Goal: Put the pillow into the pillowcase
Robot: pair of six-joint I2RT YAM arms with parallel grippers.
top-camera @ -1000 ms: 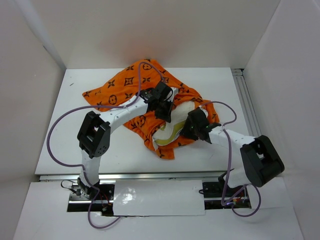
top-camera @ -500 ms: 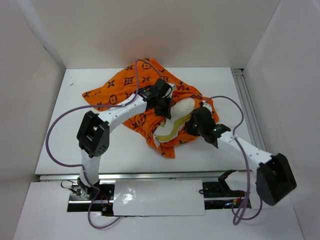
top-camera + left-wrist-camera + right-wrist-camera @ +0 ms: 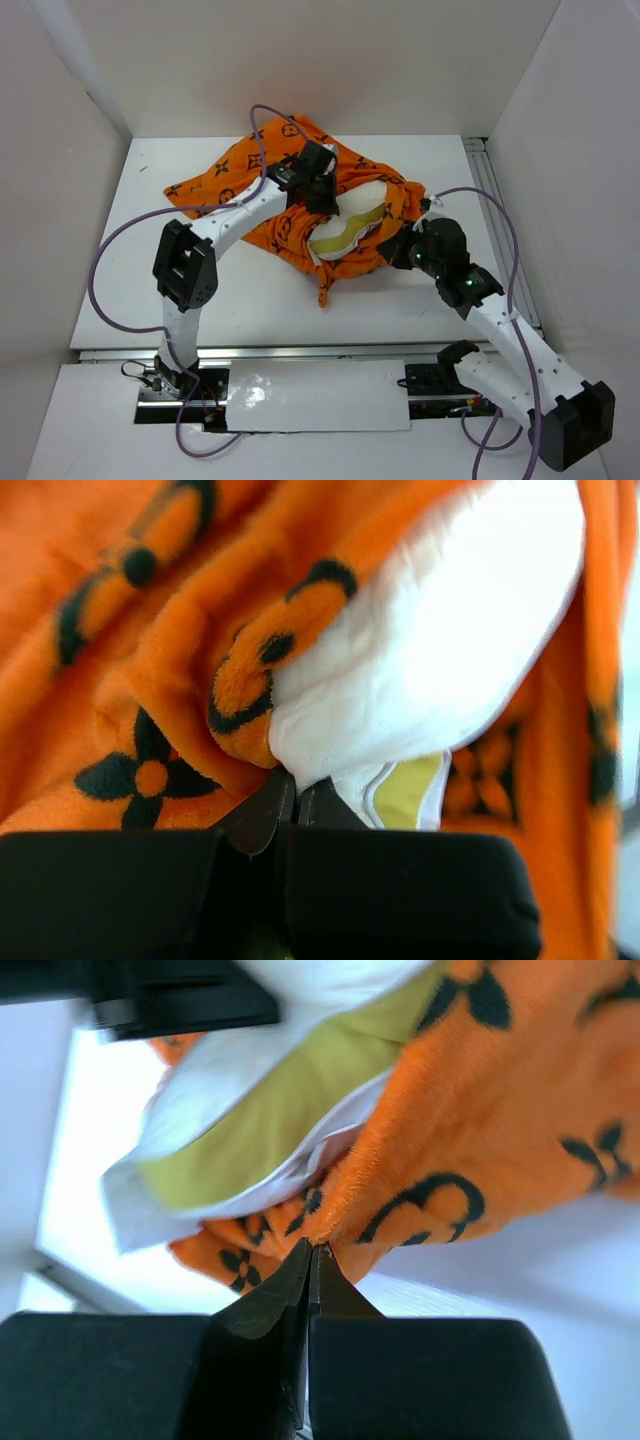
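The orange pillowcase point(image 3: 230, 180) lies crumpled at the middle back of the table. The cream-white pillow point(image 3: 352, 222) with its yellow-green edge shows through the case's opening, with orange cloth around it on all sides. My left gripper point(image 3: 322, 195) is at the pillow's back-left corner; in the left wrist view it point(image 3: 295, 785) is shut on the pillow point(image 3: 430, 650), right beside a rolled rim of the pillowcase point(image 3: 120, 600). My right gripper point(image 3: 398, 243) is at the case's right edge; in the right wrist view it point(image 3: 312, 1248) is shut on the pillowcase point(image 3: 500, 1110) just below the pillow point(image 3: 280, 1110).
White walls close in the white table point(image 3: 150, 280) on three sides. A metal rail point(image 3: 495, 200) runs along the right side. Purple cables point(image 3: 110, 260) loop beside both arms. The left gripper's black body point(image 3: 180, 1000) shows at the top of the right wrist view.
The right arm has lifted, drawing the case's edge with it. The left gripper has moved back with the pillow, which now lies further back inside the orange cloth.
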